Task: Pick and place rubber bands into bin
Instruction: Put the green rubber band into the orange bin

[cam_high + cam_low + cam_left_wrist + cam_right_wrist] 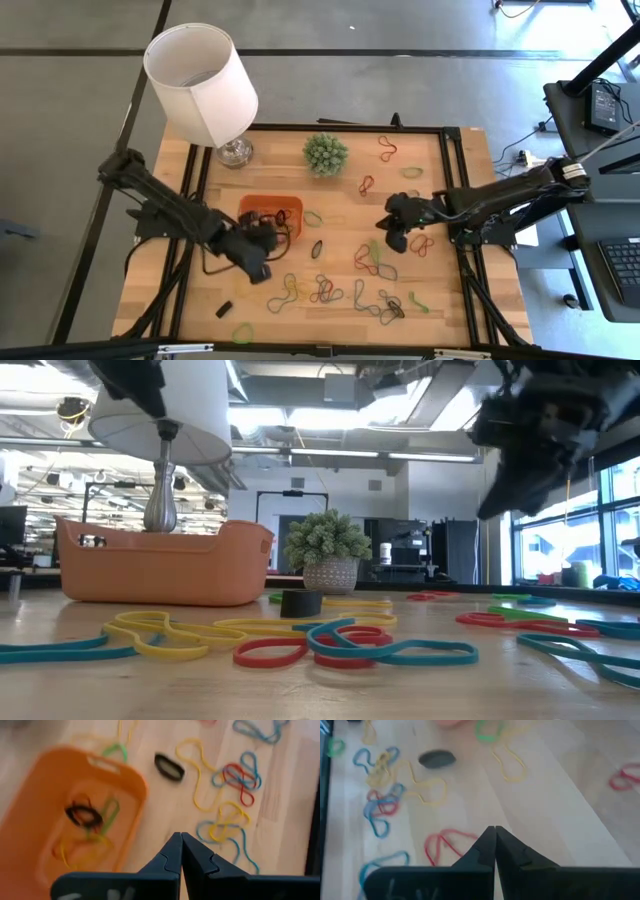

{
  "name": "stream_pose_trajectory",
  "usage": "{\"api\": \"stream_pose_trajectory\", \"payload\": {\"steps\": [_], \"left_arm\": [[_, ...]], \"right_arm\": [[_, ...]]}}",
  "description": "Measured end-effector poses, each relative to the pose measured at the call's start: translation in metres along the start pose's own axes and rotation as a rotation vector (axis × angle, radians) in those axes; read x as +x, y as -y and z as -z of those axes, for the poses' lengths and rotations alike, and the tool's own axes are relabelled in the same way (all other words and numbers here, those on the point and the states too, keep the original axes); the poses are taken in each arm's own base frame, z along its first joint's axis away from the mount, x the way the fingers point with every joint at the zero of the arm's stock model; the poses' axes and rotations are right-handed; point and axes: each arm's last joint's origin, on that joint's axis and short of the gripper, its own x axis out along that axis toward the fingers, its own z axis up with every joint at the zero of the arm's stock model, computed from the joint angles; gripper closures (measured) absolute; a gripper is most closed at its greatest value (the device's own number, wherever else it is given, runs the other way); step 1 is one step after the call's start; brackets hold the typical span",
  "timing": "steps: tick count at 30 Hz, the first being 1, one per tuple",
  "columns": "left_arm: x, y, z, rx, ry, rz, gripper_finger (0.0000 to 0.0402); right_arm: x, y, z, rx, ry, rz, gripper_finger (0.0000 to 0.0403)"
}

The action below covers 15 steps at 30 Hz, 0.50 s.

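- The left gripper hangs just off the front corner of the bin, its fingers pressed together with nothing between them.
- The bin is an orange tray on the table, between the lamp and the scattered bands; a few rubber bands already lie inside, among them a black one, a green one and a yellow one.
- The rubber bands lie loose over the wood, most of them in a strip along the front edge and more toward the right back corner; a black loop lies just right of the bin.
- A lamp with a white shade stands behind the bin at the left back, and a small potted plant stands near the middle back; neither is touched by an arm.
- The right gripper hovers above the bare wood right of centre, fingers closed tip to tip and empty, with a red band just beside them below.
- The left arm reaches in from the left edge, slanting forward toward the middle; the right arm stretches in nearly level from the right edge.
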Motion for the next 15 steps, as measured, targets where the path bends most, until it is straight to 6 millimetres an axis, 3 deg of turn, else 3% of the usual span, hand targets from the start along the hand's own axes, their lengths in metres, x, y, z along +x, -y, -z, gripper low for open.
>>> {"api": "stream_pose_trajectory", "payload": {"steps": [6,15], "left_arm": [[0.015,0.033,0.011,-0.141,-0.156,0.020,0.0400],[0.034,0.061,0.055,-0.479,-0.499,-0.052,0.0400]], "right_arm": [[-0.004,0.010,0.014,0.003,0.014,-0.013,0.0392],[-0.003,0.013,0.018,-0.003,0.012,-0.013,0.0392]]}}
